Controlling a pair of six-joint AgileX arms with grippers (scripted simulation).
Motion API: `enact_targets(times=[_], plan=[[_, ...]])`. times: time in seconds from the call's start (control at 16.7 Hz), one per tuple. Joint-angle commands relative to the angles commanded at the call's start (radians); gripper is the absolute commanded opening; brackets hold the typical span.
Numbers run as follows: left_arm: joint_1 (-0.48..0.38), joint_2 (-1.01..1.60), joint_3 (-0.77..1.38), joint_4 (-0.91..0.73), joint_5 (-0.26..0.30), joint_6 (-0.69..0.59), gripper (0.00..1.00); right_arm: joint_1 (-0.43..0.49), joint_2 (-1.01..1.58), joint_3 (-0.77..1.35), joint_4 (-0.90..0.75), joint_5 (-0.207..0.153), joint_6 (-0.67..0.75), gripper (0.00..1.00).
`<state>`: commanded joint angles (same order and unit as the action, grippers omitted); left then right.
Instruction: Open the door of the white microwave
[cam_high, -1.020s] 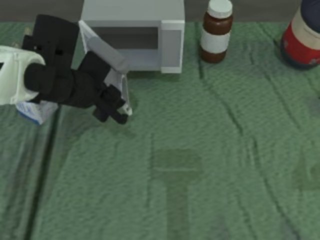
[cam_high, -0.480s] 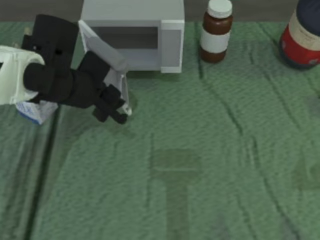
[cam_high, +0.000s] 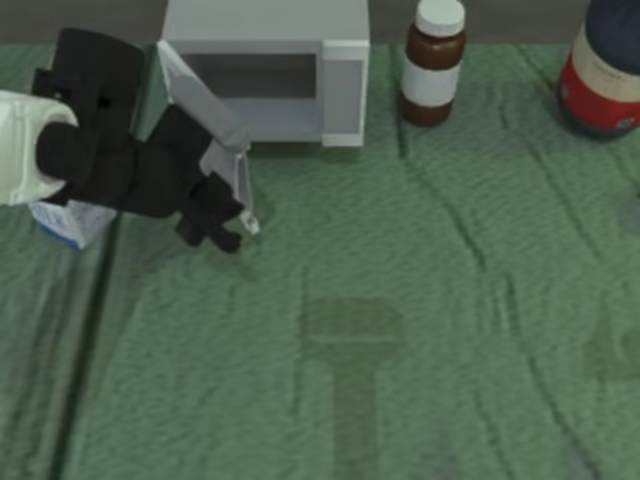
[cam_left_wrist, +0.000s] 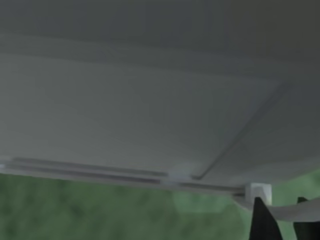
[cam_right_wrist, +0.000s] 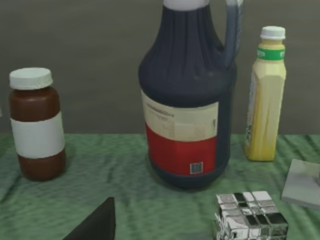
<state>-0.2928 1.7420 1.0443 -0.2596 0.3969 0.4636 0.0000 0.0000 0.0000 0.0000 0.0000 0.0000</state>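
Now we have our left gripper (cam_high: 228, 222) down at the free edge of the door (cam_high: 205, 100), out in front of the white microwave (cam_high: 266, 68) and toward its left side, and the two dark fingers (cam_left_wrist: 263, 222) sit close together at a small white tab on the door's lower corner; we cannot tell for sure from these views whether they are pinching it or just pressed beside it. The microwave itself stands at the far edge of the green cloth (cam_high: 420, 330), left of centre, and its door is swung out at an angle from the hinge on the microwave's left side, leaving the grey cavity showing beside the grey control strip (cam_high: 342, 95). From our left wrist the door's big grey window fills nearly everything, with the white frame edge running along beneath it and green cloth below. Just left of the microwave, under our left arm, a blue-and-white carton (cam_high: 68, 220) peeks out. Right of the microwave, near it, stands a brown bottle with a white cap (cam_high: 434, 62), and farther right of that a large dark jug with a red and cream label (cam_high: 604, 70). Our right arm sits off beyond the microwave's right side, out of the overhead picture; its wrist camera looks at the brown bottle, the dark jug, a yellow bottle with a green band (cam_right_wrist: 265, 95), a mirrored cube (cam_right_wrist: 250, 216) and a grey flat piece (cam_right_wrist: 302, 184) on the cloth, with only a dark sliver of the right gripper (cam_right_wrist: 97, 224) showing.
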Motion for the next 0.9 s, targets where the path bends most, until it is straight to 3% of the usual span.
enact_targets(times=[0.9], plan=[[0.013,0.0,-0.001,-0.013,0.015,0.025,0.0,0.0,0.0,0.0,0.0,0.0,0.0,1.0]])
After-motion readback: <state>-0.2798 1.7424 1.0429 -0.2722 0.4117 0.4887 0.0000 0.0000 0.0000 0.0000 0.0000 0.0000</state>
